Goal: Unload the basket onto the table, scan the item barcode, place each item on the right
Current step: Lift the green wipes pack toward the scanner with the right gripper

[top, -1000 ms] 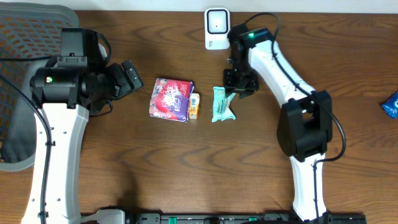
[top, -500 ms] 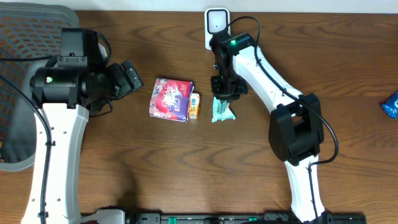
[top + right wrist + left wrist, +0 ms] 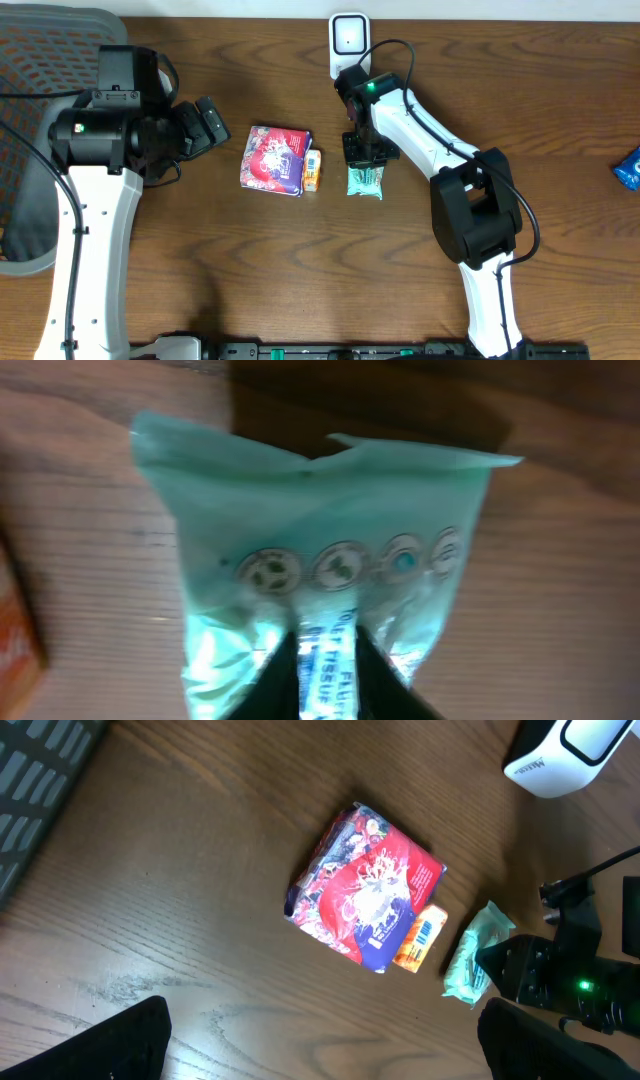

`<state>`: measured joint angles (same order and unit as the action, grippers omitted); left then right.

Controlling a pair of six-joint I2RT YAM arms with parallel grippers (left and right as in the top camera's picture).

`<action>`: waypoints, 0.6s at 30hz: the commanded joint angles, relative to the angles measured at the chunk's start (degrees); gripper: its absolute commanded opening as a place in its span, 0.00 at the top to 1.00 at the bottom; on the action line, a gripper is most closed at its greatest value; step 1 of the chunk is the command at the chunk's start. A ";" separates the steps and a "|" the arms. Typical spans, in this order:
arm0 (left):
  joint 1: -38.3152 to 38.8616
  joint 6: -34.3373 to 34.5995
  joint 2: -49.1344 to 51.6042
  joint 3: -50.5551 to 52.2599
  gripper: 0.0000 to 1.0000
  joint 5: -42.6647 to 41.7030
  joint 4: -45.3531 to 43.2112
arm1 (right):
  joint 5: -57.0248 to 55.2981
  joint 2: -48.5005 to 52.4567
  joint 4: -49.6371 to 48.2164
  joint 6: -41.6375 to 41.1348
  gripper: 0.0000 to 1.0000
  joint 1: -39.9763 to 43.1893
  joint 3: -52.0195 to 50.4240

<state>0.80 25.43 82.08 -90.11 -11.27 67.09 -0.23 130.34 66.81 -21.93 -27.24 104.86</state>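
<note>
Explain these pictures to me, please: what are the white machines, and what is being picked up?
Those are two robot arms at a wooden table. One picture looks down from above; the other two come from a camera on each arm's wrist. On the table lie a red packet, a small orange box, a green packet and, at the far edge, a white scanner. The right tool is just over the green packet. The left tool is open and holds nothing.

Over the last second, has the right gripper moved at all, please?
Yes: the right gripper has moved down to just over the green packet.
</note>
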 commanded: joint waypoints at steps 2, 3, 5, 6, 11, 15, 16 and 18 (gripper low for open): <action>-0.24 -0.55 -0.11 -0.39 0.02 0.33 0.15 | -3.98 1.22 2.99 1.03 0.69 -0.15 1.01; -0.24 -0.55 -0.11 -0.39 0.02 0.33 0.15 | -4.00 1.22 4.63 1.01 0.66 -0.15 2.71; -0.24 -0.55 -0.11 -0.39 0.02 0.33 0.15 | -3.89 1.22 7.74 1.01 0.62 -0.13 6.23; -0.24 -0.55 -0.11 -0.39 0.02 0.33 0.15 | -3.76 1.22 9.14 1.01 0.62 -0.13 7.78; -0.24 -0.55 -0.11 -0.39 0.02 0.33 0.15 | -3.72 1.22 13.11 1.01 0.52 -0.98 12.26; -0.24 -0.55 -0.11 -0.39 0.02 0.33 0.15 | -3.74 1.25 12.50 0.96 0.51 -2.34 11.13; -0.24 -0.55 -0.11 -0.39 0.02 0.33 0.15 | -3.74 1.25 11.98 0.96 0.50 -2.82 10.51; -0.24 -0.55 -0.11 -0.39 0.02 0.33 0.15 | -4.20 1.27 10.91 0.90 0.50 -3.67 9.27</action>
<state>0.80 25.43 82.08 -90.11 -11.27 67.09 -3.46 131.41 78.65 -21.21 -29.04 115.66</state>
